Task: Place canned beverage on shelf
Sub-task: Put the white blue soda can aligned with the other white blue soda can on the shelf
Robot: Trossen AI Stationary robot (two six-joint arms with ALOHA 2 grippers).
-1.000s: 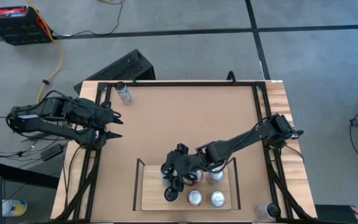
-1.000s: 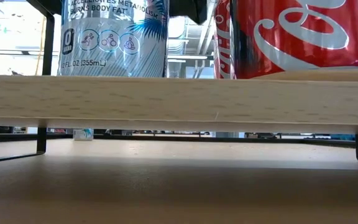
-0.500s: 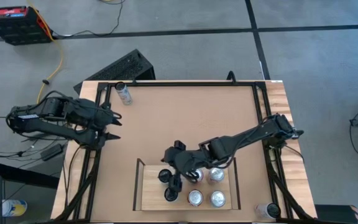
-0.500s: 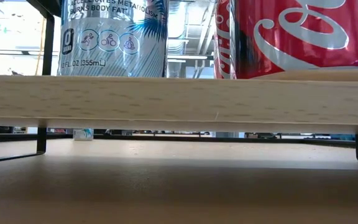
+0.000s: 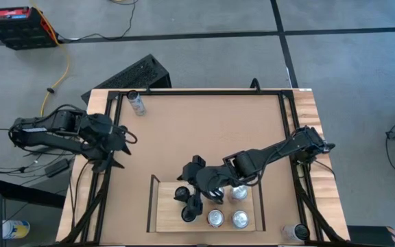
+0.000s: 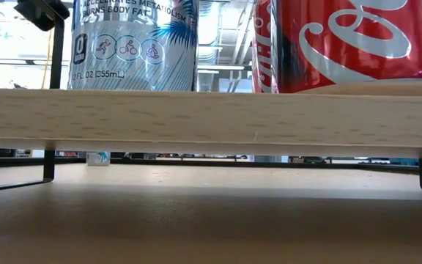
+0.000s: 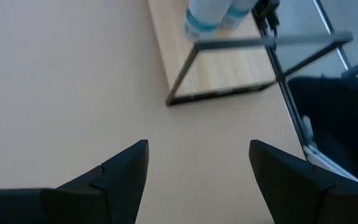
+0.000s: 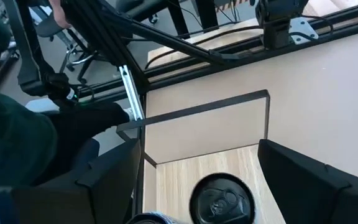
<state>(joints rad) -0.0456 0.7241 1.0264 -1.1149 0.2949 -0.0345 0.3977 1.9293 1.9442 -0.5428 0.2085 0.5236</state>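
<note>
The low view cuts off most of the scene: only the pale front edge of the shelf (image 6: 211, 121) crosses it, with the lower bodies of a light blue can (image 6: 134, 44) and a red can (image 6: 350, 40) standing on top, their tops out of frame. From above the red can shows only as a round silver lid among four lids in a cluster on the shelf's right half, and the light blue can as a black lid to their left. The right arm covers part of that cluster.

The high view shows what the low one misses: the right tool (image 5: 187, 204) hangs over the shelf (image 5: 166, 219) just left of the silver lids, its dark fingers spread apart and nothing between them. Two light blue cans with black lids stand on the planks below it; the right wrist view shows one dark round lid between the two fingers, not touching either. The left tool (image 5: 118, 147) waits at the bench's (image 5: 204, 130) left edge, well apart from the shelf, fingers also apart and empty. A further can (image 5: 137, 103) stands alone at the bench's far left corner.

The shelf is pale wood grain with thin black metal end rails; the left wrist view shows one rail as an angular loop. The bench is smooth brown board in a black frame
</note>
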